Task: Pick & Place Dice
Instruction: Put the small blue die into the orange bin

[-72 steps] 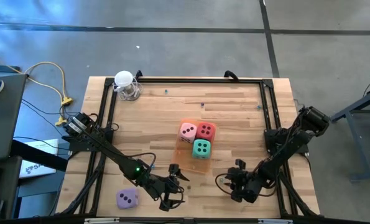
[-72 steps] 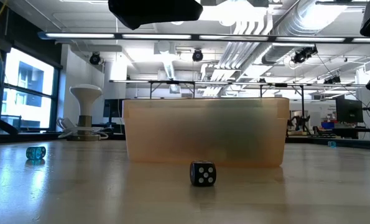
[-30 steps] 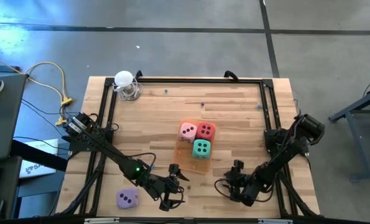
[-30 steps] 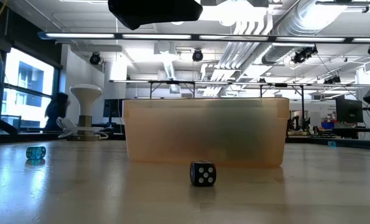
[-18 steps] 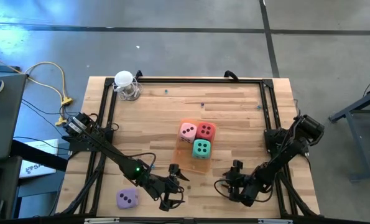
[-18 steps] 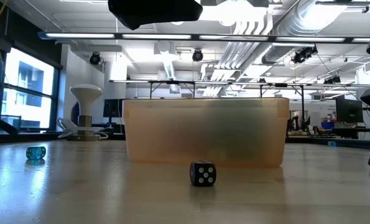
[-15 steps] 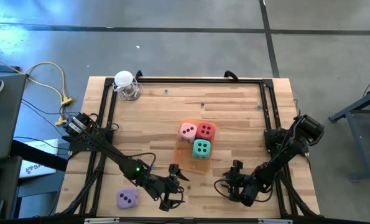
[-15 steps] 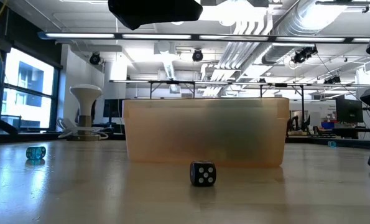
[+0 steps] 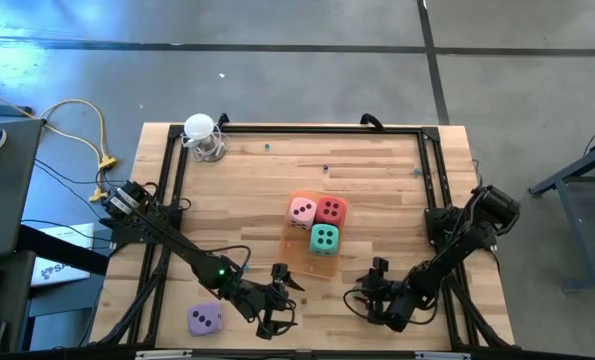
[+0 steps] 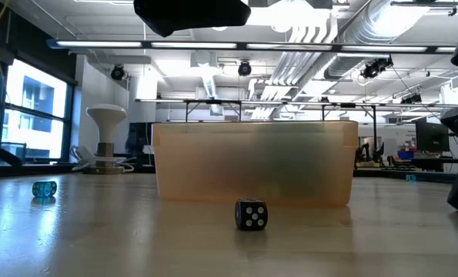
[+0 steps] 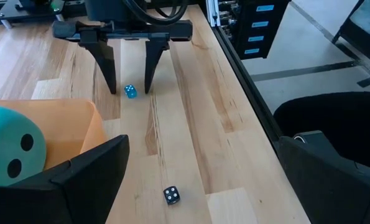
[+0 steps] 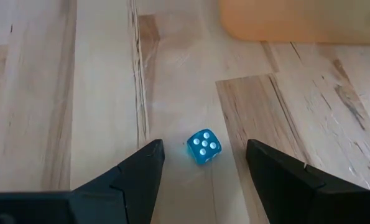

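Observation:
The pink die (image 9: 301, 211), red die (image 9: 330, 209) and teal die (image 9: 324, 238) sit in the orange tray (image 9: 299, 250) at mid-table. The lilac die (image 9: 205, 319) rests on the wood near the front left corner. My left gripper (image 9: 282, 300) hangs open in front of the tray, holding nothing. My right gripper (image 9: 365, 296) is open and low near the front edge. Its two fingers stand on either side of a small blue die (image 12: 204, 147) without touching it.
A small black die (image 10: 251, 215) lies on the wood in front of the tray, between the two grippers. Another small blue die (image 10: 44, 188) lies farther left. A white stand (image 9: 203, 135) sits at the far left corner. Black rails (image 9: 297, 127) frame the table.

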`<state>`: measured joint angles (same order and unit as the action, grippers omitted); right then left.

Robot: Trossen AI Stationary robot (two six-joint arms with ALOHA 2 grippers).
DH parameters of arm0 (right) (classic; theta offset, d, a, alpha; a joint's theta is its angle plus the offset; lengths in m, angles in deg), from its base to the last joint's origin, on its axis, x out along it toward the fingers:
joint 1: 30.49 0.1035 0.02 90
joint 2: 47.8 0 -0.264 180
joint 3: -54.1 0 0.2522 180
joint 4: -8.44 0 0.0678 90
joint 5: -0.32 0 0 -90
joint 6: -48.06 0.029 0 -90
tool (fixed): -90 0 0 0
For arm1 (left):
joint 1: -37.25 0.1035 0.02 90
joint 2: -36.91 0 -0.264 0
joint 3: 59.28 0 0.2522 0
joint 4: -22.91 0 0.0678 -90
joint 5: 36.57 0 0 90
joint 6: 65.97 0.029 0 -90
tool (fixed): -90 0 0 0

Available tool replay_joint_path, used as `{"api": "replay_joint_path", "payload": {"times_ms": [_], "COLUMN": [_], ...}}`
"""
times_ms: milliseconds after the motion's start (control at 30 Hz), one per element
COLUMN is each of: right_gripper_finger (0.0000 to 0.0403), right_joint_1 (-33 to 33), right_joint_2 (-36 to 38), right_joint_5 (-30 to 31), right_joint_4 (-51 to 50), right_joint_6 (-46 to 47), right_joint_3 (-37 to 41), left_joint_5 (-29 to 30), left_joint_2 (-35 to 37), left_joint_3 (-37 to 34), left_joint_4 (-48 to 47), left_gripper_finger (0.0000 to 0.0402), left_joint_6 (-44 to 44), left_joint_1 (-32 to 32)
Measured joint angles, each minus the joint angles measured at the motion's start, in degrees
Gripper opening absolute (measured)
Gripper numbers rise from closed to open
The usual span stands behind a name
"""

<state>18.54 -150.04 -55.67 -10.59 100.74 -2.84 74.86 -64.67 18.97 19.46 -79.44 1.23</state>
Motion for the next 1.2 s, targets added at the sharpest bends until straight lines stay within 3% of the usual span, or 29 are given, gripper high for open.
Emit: {"api": "replay_joint_path", "payload": {"times_ms": [333,767,1200], "right_gripper_finger": [0.022,0.0134,0.0085], "right_joint_1": [-0.07,0.37,0.41], "right_joint_2": [-2.65,-2.68,-2.66], "right_joint_5": [0.68,-1.63,-2.35], "right_joint_4": [1.92,1.59,1.46], "right_joint_6": [0.02,-0.04,0.15], "right_joint_3": [-0.11,-0.15,-0.13], "left_joint_5": [-0.02,-0.02,-0.02], "left_joint_2": [0.0,0.0,0.0], "left_joint_3": [0.0,0.0,0.0], "left_joint_4": [-0.02,-0.02,-0.02], "left_gripper_finger": [0.0399,0.0399,0.0399], "left_joint_6": [0.17,0.2,0.2], "left_joint_1": [0.01,0.01,-0.01]}}
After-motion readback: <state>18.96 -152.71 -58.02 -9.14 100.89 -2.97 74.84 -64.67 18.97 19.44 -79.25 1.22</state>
